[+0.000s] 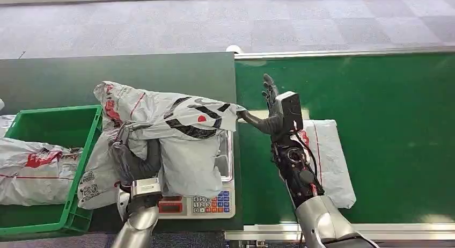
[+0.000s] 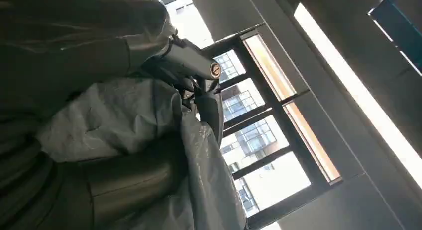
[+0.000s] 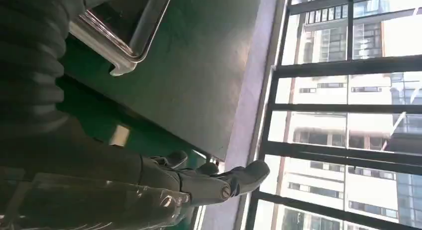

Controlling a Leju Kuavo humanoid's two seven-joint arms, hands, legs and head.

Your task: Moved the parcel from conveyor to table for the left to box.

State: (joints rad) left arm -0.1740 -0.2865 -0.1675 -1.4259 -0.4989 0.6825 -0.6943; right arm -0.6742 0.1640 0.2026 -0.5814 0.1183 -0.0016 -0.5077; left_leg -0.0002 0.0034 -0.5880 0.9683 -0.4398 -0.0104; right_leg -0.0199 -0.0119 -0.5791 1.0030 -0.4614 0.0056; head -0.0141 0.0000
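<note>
Green conveyor (image 1: 386, 97) on right, dark table (image 1: 64, 76) on left. I see parcel (image 1: 177, 124): crumpled grey poly bag, black and red print, draped over scale (image 1: 212, 202), long axis across table. Left hand (image 1: 131, 162) clutches its underside. Right hand (image 1: 271, 111) empty, fingers spread, beside parcel's corner. Second bag (image 1: 327, 157) under right arm; green bin (image 1: 53, 130) left.

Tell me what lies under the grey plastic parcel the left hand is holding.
Under the grey plastic parcel in the left hand sits a silver weighing scale, its keypad and right platform edge visible. The parcel hides the rest of the platform.
</note>
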